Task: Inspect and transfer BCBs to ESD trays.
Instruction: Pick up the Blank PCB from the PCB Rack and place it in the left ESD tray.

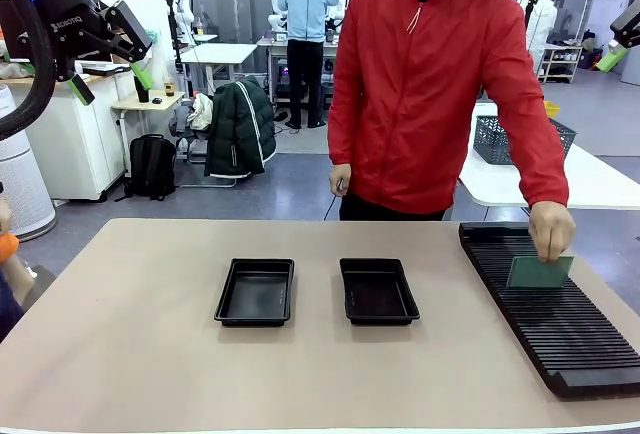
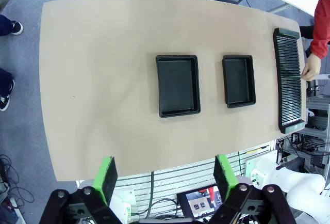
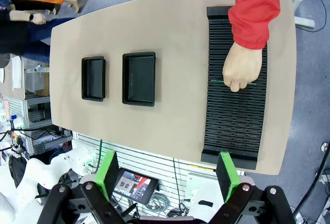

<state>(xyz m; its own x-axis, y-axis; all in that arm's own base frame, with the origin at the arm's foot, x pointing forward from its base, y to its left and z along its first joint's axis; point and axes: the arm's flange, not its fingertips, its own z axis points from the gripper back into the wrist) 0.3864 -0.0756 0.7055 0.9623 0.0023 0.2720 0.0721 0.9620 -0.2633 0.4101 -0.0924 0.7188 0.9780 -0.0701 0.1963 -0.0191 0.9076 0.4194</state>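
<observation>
aloft, left hand [image 2: 165,168] and right hand [image 3: 168,166] spread apart, empty; person [image 1: 440,84] holds bcb [image 1: 538,272] on rack [image 1: 572,346].

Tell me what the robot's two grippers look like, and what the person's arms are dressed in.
The left gripper and right gripper are black two-finger units with bright green pads. The left one bears white ROBOTIQ lettering beside a thick black cable. The person wears long red jacket sleeves.

BCB [image 1: 538,272]: green, upright on rack [image 1: 570,344] | ESD trays [image 1: 252,321] [image 1: 380,320]: black, empty, side-by-side
</observation>
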